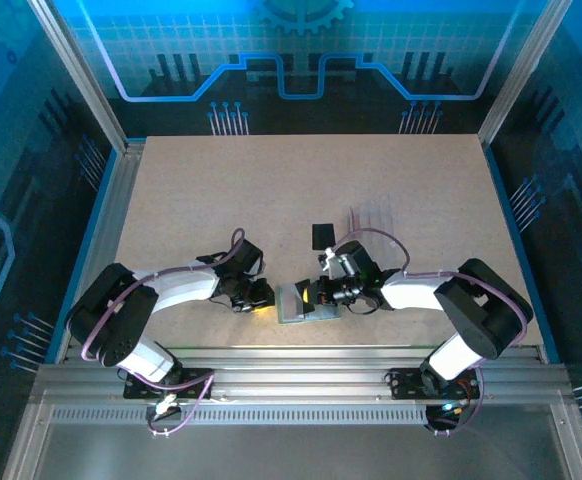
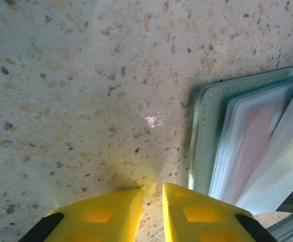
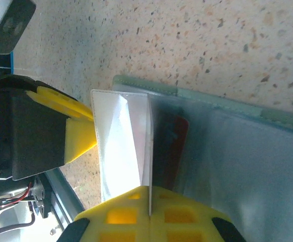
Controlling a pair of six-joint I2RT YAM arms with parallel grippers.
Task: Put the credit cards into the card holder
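Here right jaws clamp card holder (image 3: 212, 101) flap, red card (image 3: 175, 146) just beside.

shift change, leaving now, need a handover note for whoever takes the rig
Left gripper: jaws a narrow gap apart, empty, low over the table beside the card holder.
Right gripper: shut on a clear sleeve of the card holder, holding it up.
Done: red card seems to sit inside a sleeve.
Left: black card lies on the table beyond the holder; it has to go in.
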